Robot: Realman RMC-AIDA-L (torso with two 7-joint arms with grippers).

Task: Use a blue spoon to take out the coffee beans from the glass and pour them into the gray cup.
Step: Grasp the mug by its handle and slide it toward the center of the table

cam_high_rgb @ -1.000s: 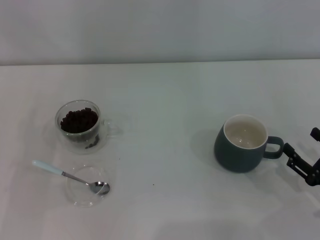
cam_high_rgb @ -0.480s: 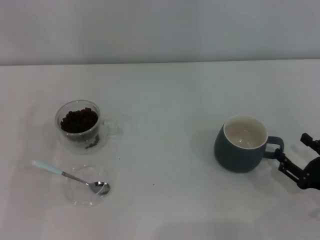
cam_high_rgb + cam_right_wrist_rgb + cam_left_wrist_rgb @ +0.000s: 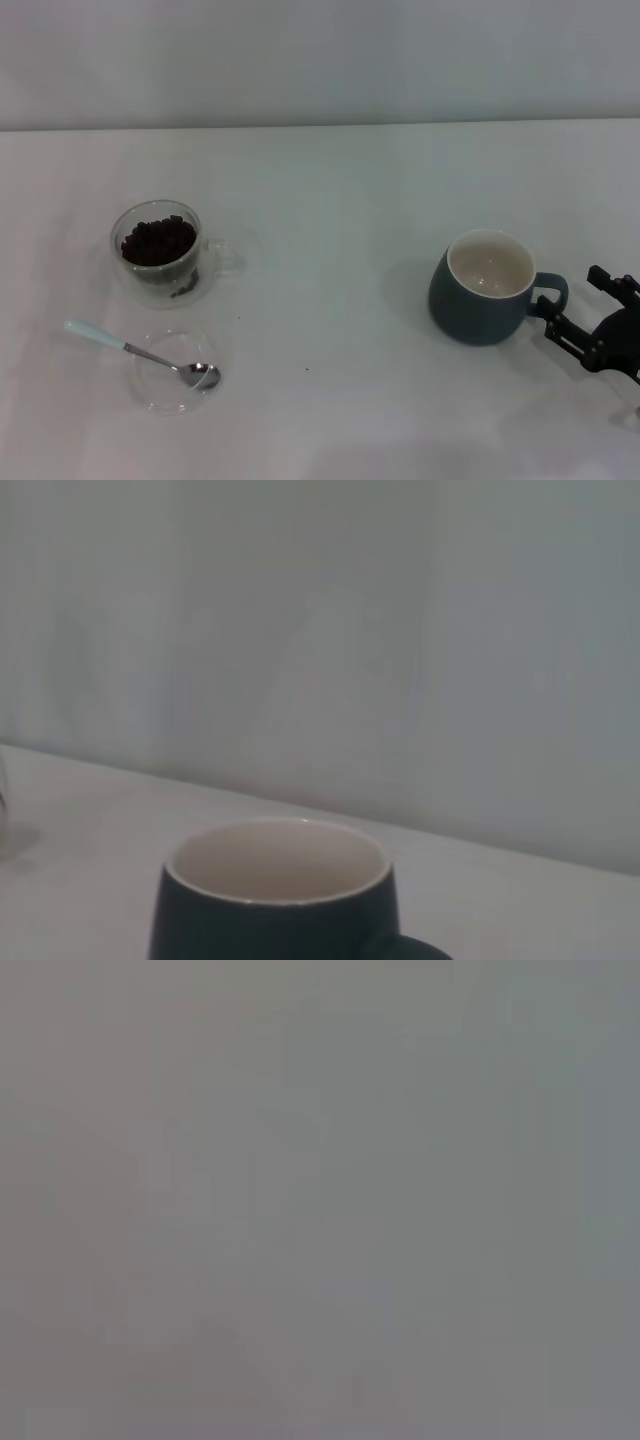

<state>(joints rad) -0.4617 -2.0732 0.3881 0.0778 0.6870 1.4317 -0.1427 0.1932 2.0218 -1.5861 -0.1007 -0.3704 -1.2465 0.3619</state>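
Observation:
The glass [image 3: 158,252], holding the coffee beans [image 3: 158,240], stands at the left of the white table. The blue spoon [image 3: 140,351] lies in front of it, with its metal bowl in a flat clear dish [image 3: 178,372] and its pale handle pointing left. The gray cup [image 3: 485,288] stands at the right with its handle pointing right; it also shows in the right wrist view [image 3: 275,900], cream-white inside and without beans. My right gripper [image 3: 574,304] is open, low over the table, right beside the cup's handle. My left gripper is out of view.
The white table [image 3: 330,220] ends at a pale wall at the back. The left wrist view shows only flat grey.
My right gripper has moved left toward the gray cup's handle and come closer to it. The cup, glass and spoon have not moved.

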